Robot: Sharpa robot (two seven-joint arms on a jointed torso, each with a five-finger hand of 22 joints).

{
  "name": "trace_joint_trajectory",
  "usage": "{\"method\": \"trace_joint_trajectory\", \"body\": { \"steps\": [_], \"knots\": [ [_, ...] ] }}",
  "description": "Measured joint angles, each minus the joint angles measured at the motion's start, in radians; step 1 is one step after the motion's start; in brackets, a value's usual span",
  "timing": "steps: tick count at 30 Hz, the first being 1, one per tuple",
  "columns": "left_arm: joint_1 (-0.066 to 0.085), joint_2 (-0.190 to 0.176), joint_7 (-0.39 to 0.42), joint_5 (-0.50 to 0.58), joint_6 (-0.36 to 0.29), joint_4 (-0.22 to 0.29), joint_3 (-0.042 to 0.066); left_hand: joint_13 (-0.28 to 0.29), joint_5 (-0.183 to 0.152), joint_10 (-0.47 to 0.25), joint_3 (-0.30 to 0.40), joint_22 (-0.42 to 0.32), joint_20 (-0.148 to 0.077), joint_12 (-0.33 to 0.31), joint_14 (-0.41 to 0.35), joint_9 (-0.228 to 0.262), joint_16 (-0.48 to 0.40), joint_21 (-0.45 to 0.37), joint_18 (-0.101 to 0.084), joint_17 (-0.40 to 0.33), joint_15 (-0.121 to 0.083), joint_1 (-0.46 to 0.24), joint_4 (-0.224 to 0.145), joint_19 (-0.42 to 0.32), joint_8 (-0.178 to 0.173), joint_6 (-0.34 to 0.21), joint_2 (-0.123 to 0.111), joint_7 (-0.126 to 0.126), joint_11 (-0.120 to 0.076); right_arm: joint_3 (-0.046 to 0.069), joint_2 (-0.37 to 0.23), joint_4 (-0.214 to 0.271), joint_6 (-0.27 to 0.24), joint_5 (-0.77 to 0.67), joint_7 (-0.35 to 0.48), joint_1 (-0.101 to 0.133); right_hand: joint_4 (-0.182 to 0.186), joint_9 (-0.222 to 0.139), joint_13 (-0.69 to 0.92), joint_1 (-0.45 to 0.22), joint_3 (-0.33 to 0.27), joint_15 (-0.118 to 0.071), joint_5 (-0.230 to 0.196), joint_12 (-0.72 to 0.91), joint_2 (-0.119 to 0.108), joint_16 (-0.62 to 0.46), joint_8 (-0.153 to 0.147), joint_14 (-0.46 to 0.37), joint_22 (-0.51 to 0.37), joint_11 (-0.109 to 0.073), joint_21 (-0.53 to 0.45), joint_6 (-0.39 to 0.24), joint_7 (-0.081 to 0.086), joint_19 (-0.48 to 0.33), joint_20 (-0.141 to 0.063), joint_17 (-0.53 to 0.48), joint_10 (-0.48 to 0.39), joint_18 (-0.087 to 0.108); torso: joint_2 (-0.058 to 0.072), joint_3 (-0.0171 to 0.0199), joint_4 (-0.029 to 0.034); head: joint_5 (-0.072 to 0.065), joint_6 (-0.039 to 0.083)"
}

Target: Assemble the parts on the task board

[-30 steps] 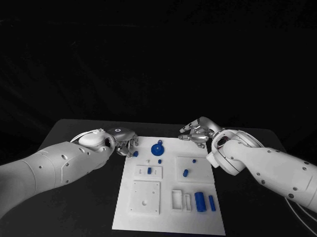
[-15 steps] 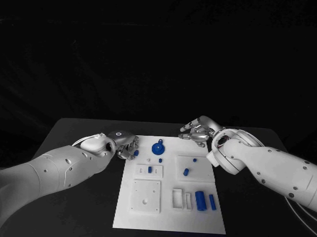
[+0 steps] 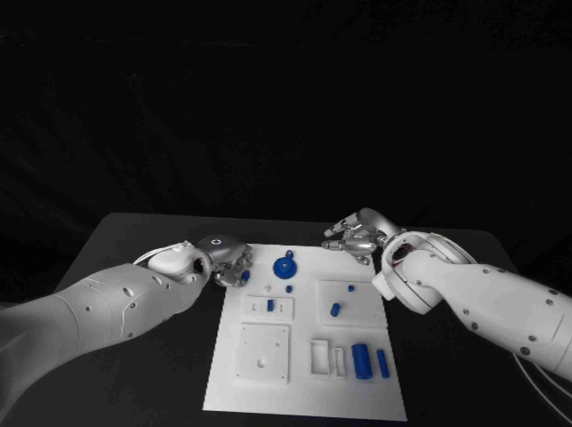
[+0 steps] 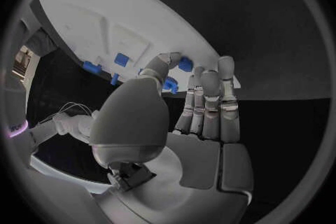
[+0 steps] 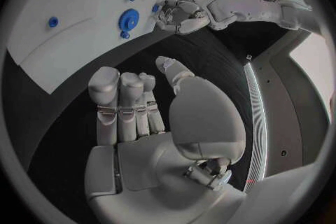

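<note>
Left hand (image 3: 225, 261) sits at the far left corner of the task board (image 3: 267, 391), and I read it as holding a small blue part (image 4: 170, 85) pinched between thumb and fingertips; the left wrist view shows that part at the thumb tip, right at the board's edge. Its other fingers (image 4: 210, 102) lie straight and close together, pointing at the board.

Right hand (image 3: 352, 238) hangs over the counter (image 3: 151, 233) just beyond the board's far right corner. I see nothing in it: in the right wrist view its fingers (image 5: 125, 98) stand side by side, extended, with the thumb apart from them, and the palm is bare.

Between the two hands, on the far end of the board, lies a round blue disc (image 3: 283, 267) with a small blue peg (image 3: 288, 290) just nearer me. Beside the left hand, on the board's left half, a short blue block (image 3: 269, 306) stands in a raised white square. Nearer the right hand, a second white square carries a blue pin (image 3: 335, 310) and a smaller blue stud (image 3: 350, 288). At the near end of the board, well apart from both hands, two blue bars (image 3: 361, 363) lie side by side next to a white frame (image 3: 320, 358). A large white square plate (image 3: 262, 354) sits on the near left of the board.
</note>
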Motion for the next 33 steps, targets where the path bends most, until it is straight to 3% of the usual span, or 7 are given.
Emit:
{"method": "trace_joint_trajectory", "body": {
  "steps": [5, 10, 17, 23, 33],
  "knots": [
    [0.004, 0.004, 0.003, 0.002, 0.012, -0.005, -0.008, -0.010, 0.004, 0.010, 0.012, 0.000, -0.004, -0.017, 0.000, 0.000, 0.000, 0.008, 0.000, 0.003, 0.000, 0.000, -0.006, -0.003, -0.074, 0.022, 0.000, 0.004, 0.000, 0.000, -0.001, 0.000, 0.000, 0.000, 0.001, 0.000, 0.000, 0.000, 0.000, 0.000, 0.000, 0.000, 0.001, 0.000, 0.000, 0.000, 0.000, 0.000, 0.000, 0.000, 0.000, 0.000, 0.000, 0.000, 0.000, 0.000, 0.000, 0.000, 0.000, 0.0000, 0.0000, -0.002, -0.002],
    [0.008, 0.008, 0.005, 0.004, 0.029, -0.009, -0.013, -0.003, 0.012, 0.010, 0.019, 0.000, -0.002, -0.013, -0.004, 0.000, 0.000, 0.023, 0.000, 0.006, -0.004, 0.000, -0.013, -0.009, -0.118, 0.042, 0.000, 0.004, 0.000, 0.000, -0.001, 0.000, 0.001, 0.000, 0.001, 0.000, 0.000, 0.000, 0.000, 0.000, 0.000, 0.000, 0.004, 0.000, 0.000, 0.000, 0.000, 0.000, 0.000, 0.000, 0.000, 0.000, 0.000, 0.000, 0.000, 0.000, 0.000, 0.000, 0.000, -0.0003, -0.0006, -0.003, -0.002],
    [0.013, 0.014, 0.005, 0.010, 0.060, -0.015, -0.014, 0.029, 0.016, 0.010, 0.037, 0.000, -0.004, 0.034, -0.005, 0.000, 0.014, 0.049, 0.000, 0.011, -0.005, 0.001, -0.029, -0.018, -0.145, 0.053, 0.010, 0.003, 0.000, 0.000, -0.002, 0.001, 0.001, 0.001, 0.002, 0.000, 0.000, 0.000, 0.000, 0.000, 0.000, 0.000, 0.004, 0.000, 0.000, 0.000, 0.000, 0.000, 0.000, 0.000, 0.000, 0.000, 0.000, 0.000, 0.000, 0.000, 0.000, 0.000, 0.000, -0.0008, -0.0004, -0.005, -0.003],
    [0.015, 0.021, 0.005, 0.013, 0.075, -0.022, -0.013, 0.054, 0.015, 0.016, 0.055, 0.000, -0.011, 0.056, -0.007, 0.009, 0.023, 0.076, 0.000, 0.012, -0.007, 0.001, -0.038, -0.025, -0.158, 0.124, 0.019, -0.009, -0.013, 0.000, -0.002, 0.001, 0.001, 0.001, 0.002, 0.000, 0.000, 0.000, 0.000, 0.000, 0.000, 0.000, 0.004, 0.000, 0.000, 0.000, 0.000, 0.000, 0.000, 0.000, 0.000, 0.000, 0.000, 0.000, 0.000, 0.000, 0.000, 0.000, 0.000, -0.0007, -0.0001, -0.005, -0.004],
    [0.015, 0.029, 0.005, 0.018, 0.080, -0.030, -0.013, 0.075, 0.016, 0.031, 0.070, 0.000, -0.020, 0.061, 0.002, 0.102, 0.023, 0.109, 0.000, 0.012, -0.019, -0.007, -0.054, -0.034, -0.156, 0.172, 0.036, -0.025, -0.028, 0.000, -0.003, 0.001, 0.001, 0.002, 0.003, 0.000, 0.000, 0.000, 0.000, 0.000, 0.000, 0.000, 0.004, 0.000, 0.000, 0.000, 0.000, 0.000, 0.000, 0.000, 0.000, 0.000, 0.000, 0.000, 0.000, 0.000, 0.000, 0.000, 0.000, -0.0004, -0.0004, -0.007, -0.006]
  ]
}}
